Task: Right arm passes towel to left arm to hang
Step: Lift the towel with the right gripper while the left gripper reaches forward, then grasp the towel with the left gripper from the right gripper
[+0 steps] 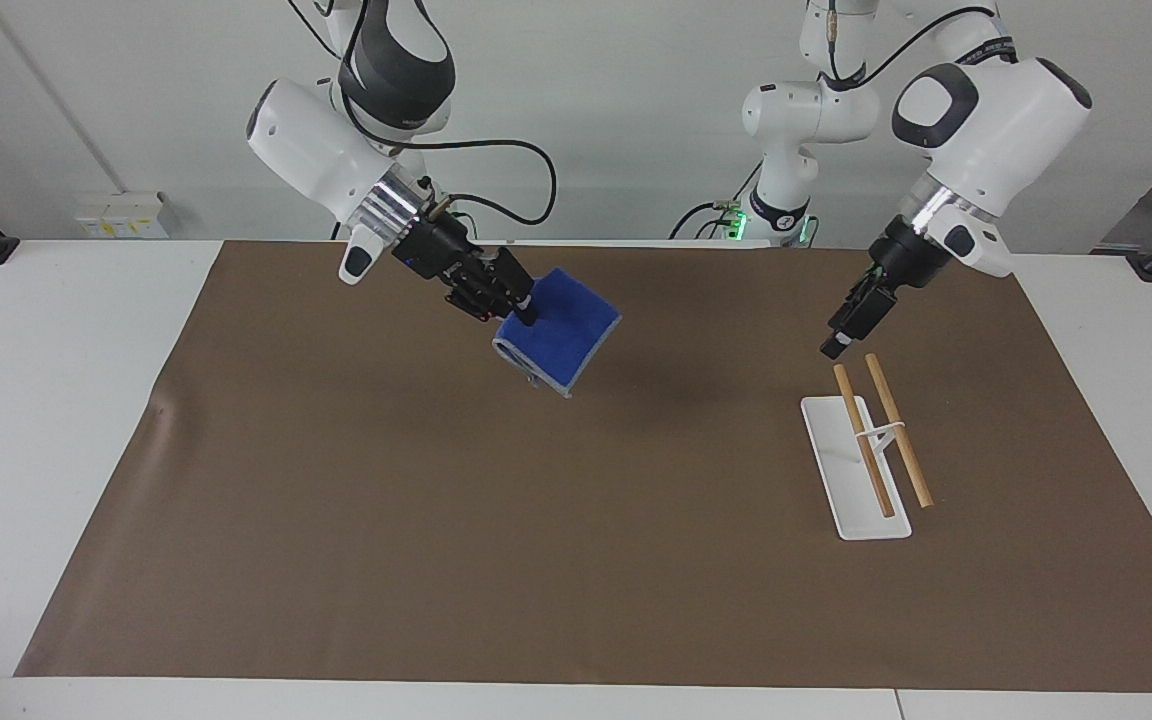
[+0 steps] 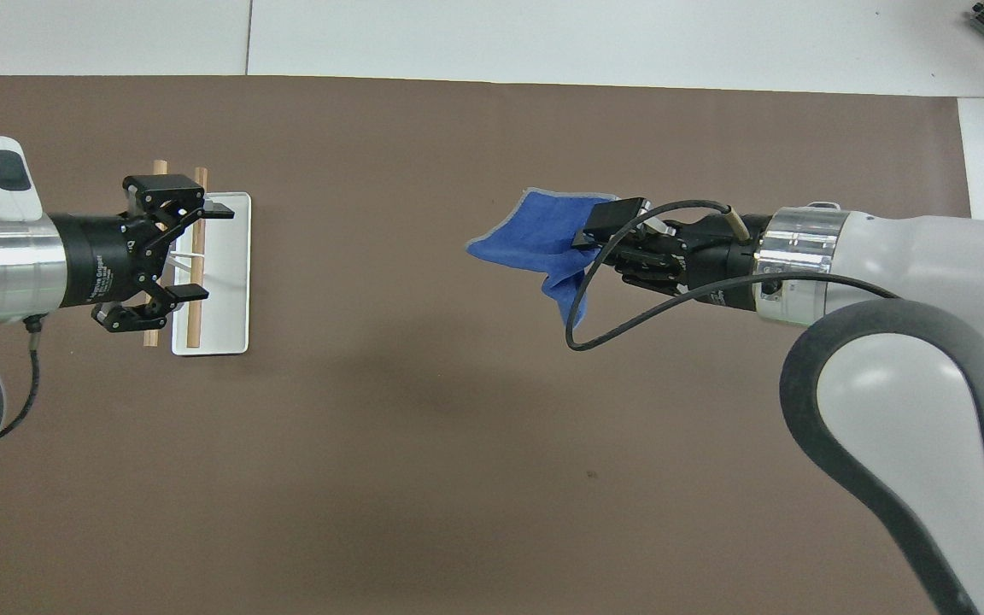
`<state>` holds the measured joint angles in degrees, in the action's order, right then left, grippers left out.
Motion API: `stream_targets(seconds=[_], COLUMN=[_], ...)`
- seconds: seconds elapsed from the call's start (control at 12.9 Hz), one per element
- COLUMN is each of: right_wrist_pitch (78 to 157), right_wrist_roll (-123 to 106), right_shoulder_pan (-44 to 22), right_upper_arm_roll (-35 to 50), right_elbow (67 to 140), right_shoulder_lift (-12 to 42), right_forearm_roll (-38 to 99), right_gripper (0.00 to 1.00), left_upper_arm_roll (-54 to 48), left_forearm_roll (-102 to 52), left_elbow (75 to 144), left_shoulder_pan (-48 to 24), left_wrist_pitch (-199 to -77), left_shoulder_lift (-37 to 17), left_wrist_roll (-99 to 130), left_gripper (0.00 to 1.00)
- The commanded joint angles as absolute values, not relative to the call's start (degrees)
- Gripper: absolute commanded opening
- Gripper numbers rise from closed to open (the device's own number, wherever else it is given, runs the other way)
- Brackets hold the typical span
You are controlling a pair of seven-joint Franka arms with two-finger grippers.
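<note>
The right hand (image 1: pixel 521 312) grips a folded blue towel (image 1: pixel 561 335), held in the air over the middle of the brown-covered surface (image 1: pixel 436 520). The left hand (image 2: pixel 202 250), fingers wide, hovers empty over the wooden rack (image 1: pixel 881 435). Handover and hanging both remain.

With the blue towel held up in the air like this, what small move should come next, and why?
Probably the open left gripper should swing from over the white rack with two wooden rods toward the small blue cloth towel. The right gripper is shut on the towel above the brown mat, and a wide gap separates the grippers.
</note>
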<state>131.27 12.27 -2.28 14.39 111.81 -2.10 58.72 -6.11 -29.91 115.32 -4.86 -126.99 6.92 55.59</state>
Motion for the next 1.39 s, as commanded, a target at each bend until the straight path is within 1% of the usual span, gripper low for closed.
stream_targets(seconds=[0.0, 0.15, 0.31, 0.46, 0.7, 1.0, 1.08, 1.24, 1.31], right_wrist_pitch=[136.73, 139.82, 140.10, 142.02, 142.29, 142.21, 142.21, 142.12, 142.12], right_wrist_roll=[14.23, 17.29, 20.55, 21.18, 22.76, 23.20, 23.20, 23.20, 23.20], right_shoulder_pan=[-5.52, -8.07, -9.66, -11.50, -13.44, -13.80, -14.06, -14.15, -14.06], right_upper_arm_roll=[14.59, 14.59, 14.50, 14.50, 14.50, 14.50, 14.50, 14.50, 14.50], right_elbow=[110.13, 107.51, 105.56, 105.82, 106.26, 106.61, 106.61, 106.61, 106.61], right_shoulder_lift=[0.87, 4.03, 5.88, 6.15, 5.98, 5.71, 5.71, 5.71, 5.80], right_forearm_roll=[64.58, 65.30, 64.52, 64.42, 64.42, 64.34, 64.34, 64.25, 64.07], right_gripper=[0.00, 0.00, 0.00, 0.00, 0.00, 0.00, 0.00, 0.00, 0.00], left_upper_arm_roll=[-11.05, -15.62, -18.71, -19.77, -22.32, -24.26, -24.26, -24.26, -24.26], left_forearm_roll=[-31.46, -31.64, -31.64, -31.55, -31.55, -31.55, -31.64, -31.55, -31.55], left_elbow=[118.04, 118.04, 118.04, 118.04, 117.95, 117.95, 118.04, 118.04, 118.04], left_shoulder_pan=[-4.92, -5.18, -5.27, -5.36, -5.45, -5.45, -5.36, -5.36, -5.36], left_wrist_pitch=[-135.06, -141.12, -144.39, -145.63, -148.18, -150.65, -150.47, -149.94, -149.85], left_shoulder_lift=[8.88, 8.53, 8.44, 8.35, 7.91, 6.68, 6.68, 6.68, 6.68], left_wrist_roll=[70.51, 80.37, 84.98, 84.99, 85.60, 85.61, 85.26, 83.86, 82.54], left_gripper=[1.00, 1.00, 1.00, 1.00, 1.00, 1.00, 0.89, 0.45, 0.34])
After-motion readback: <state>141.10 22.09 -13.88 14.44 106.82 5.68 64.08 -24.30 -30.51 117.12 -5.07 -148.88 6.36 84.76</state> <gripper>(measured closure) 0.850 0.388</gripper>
